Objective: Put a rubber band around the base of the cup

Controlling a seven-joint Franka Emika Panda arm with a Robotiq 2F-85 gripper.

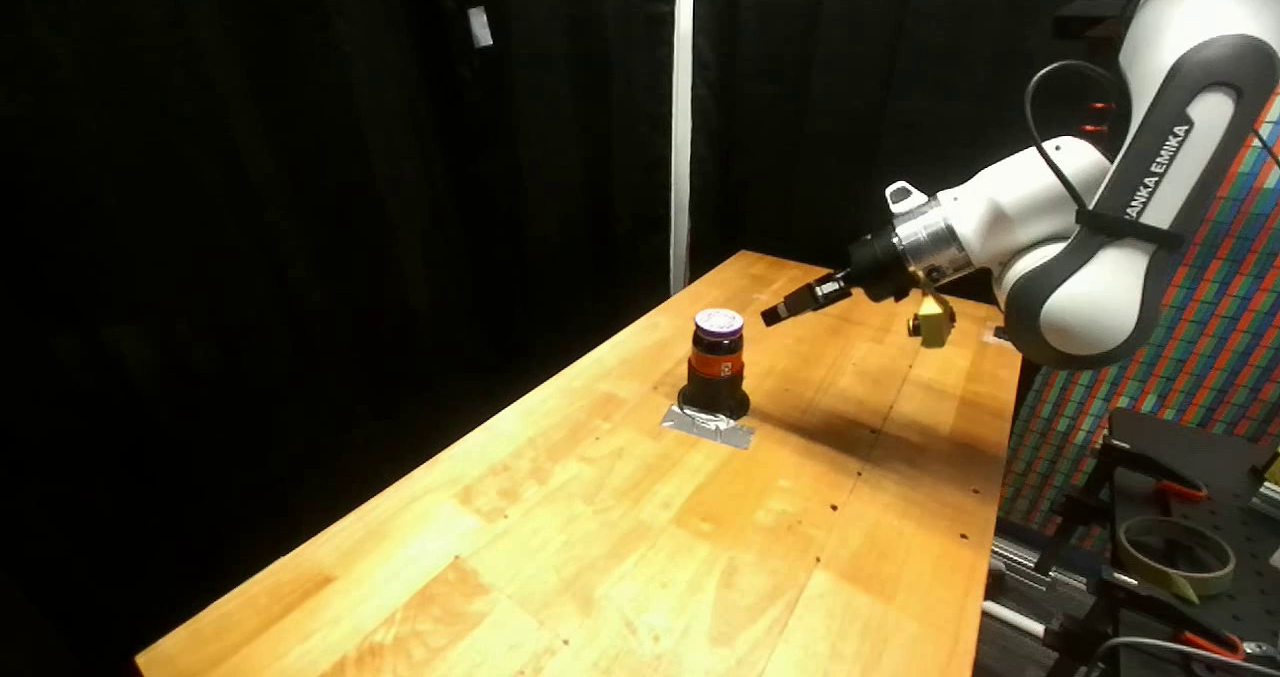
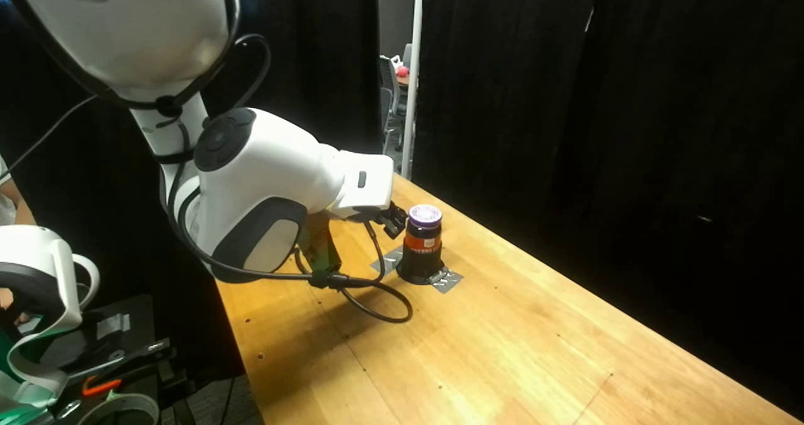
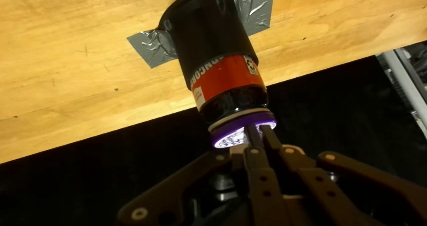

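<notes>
The cup (image 1: 716,363) is a dark cylinder with an orange-red label and a purple lid (image 2: 425,215). It stands upright in a black holder (image 3: 206,29) on the table. In the wrist view a pale beige ring (image 3: 217,123) sits just below the lid; it may be the rubber band, but I cannot be sure. My gripper (image 1: 772,315) points down at a slant beside the lid, at about its height. In the wrist view its fingertips (image 3: 259,129) overlap the lid, with a narrow gap between them and nothing visibly held. I cannot tell whether they touch the lid.
Silver tape (image 1: 708,427) fixes the holder to the wooden table (image 1: 620,537); more tape shows in an exterior view (image 2: 447,280). A black cable loop (image 2: 402,312) hangs from the arm near the holder. A dark side surface (image 1: 1190,447) carries clamps and a tape roll (image 1: 1222,557).
</notes>
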